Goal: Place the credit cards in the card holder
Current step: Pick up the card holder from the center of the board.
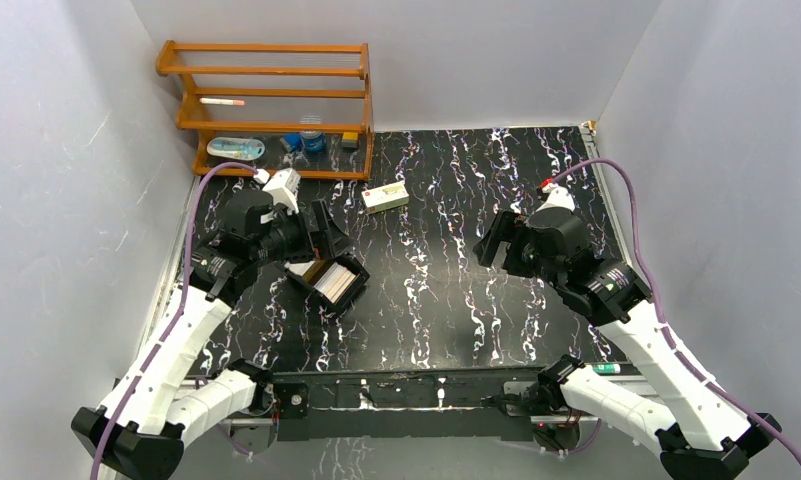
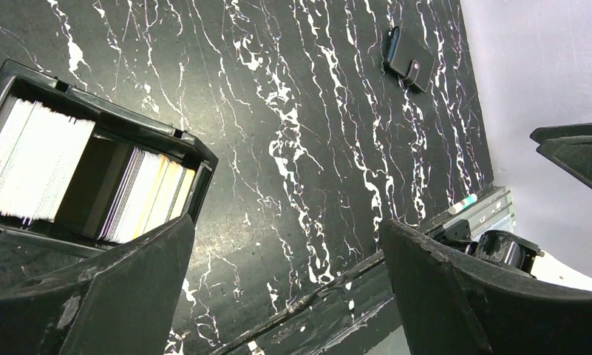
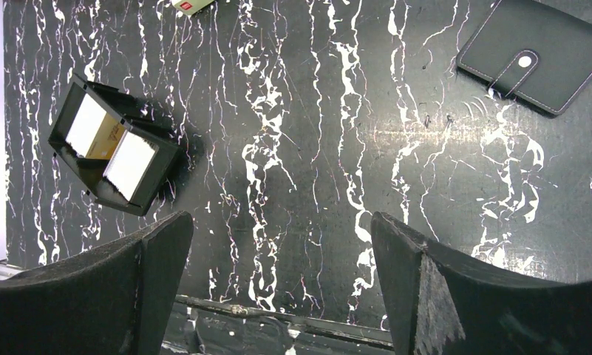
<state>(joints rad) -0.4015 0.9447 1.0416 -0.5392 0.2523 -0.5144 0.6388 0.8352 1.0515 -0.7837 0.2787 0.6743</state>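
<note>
Evidently empty: left gripper [image 2: 289,244] and right gripper [image 3: 281,237] stood spread.
Credit cards [image 2: 26,163] stood in the black box [image 2: 134,124]; card holder [image 3: 533,55] lay closed, well apart. A top-edge pinch seemed best.

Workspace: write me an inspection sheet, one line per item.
Surface: black table with white veining.
Job's things: credit cards stand in two stacks inside an open black box; card holder lies closed on the table, well apart from the box.
Clutter: cream carton beside a wooden rack holding small items.
End effectors: left end effector and right end effector are both open, empty and above the table.
Cables: a purple cable runs along each arm.
Surroundings: plain pale walls on three sides.
</note>
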